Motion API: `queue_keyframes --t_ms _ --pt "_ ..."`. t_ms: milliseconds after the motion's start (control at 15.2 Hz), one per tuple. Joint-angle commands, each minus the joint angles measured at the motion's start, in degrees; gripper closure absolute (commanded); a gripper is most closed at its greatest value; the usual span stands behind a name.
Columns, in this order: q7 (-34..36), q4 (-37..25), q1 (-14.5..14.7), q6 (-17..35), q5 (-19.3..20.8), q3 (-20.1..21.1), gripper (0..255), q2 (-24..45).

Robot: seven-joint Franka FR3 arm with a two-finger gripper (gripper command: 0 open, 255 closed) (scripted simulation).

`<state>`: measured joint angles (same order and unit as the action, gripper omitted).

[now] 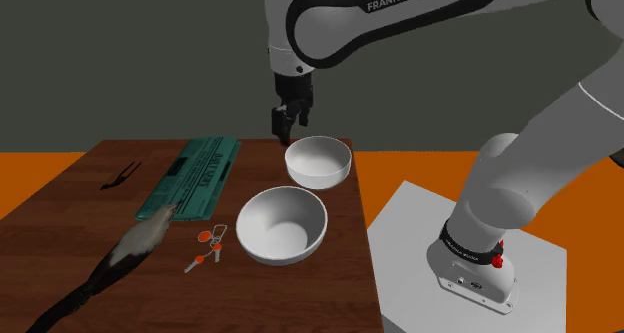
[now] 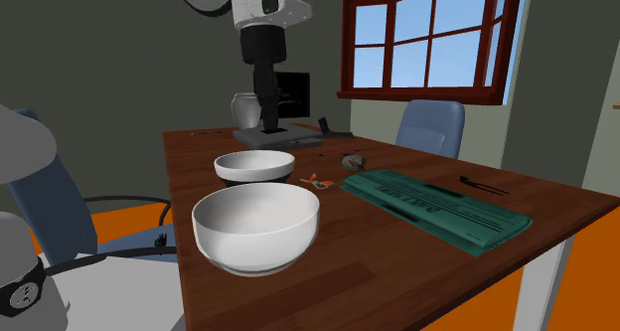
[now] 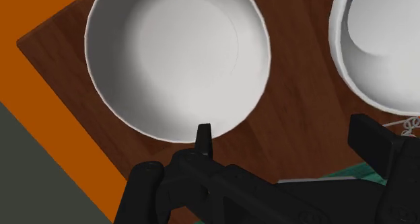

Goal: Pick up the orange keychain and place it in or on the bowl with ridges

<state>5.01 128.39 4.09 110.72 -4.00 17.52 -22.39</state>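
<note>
Shoulder view: the keychain (image 1: 208, 244) lies on the table (image 1: 90, 181) just left of the near bowl (image 1: 282, 224), not picked up yet. Behind that bowl sits a second bowl (image 1: 318, 161). The gripper (image 1: 286, 131) hangs behind the near bowl too, higher up, fingers apart and holding nothing. I think all the work is left.

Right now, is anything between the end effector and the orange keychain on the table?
The white bowl beside the orange keychain crowds the straight line from the end effector, which hangs above rim height and could probably pass over.
</note>
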Motion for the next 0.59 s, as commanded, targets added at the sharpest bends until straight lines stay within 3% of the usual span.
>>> queue_keyframes --t_ms 0,528 --pt "1.7 -1.1 0.4 2.3 0.3 1.8 0 3.8" --pt "9.4 -10.2 2.4 6.9 4.8 7.9 0 19.6"
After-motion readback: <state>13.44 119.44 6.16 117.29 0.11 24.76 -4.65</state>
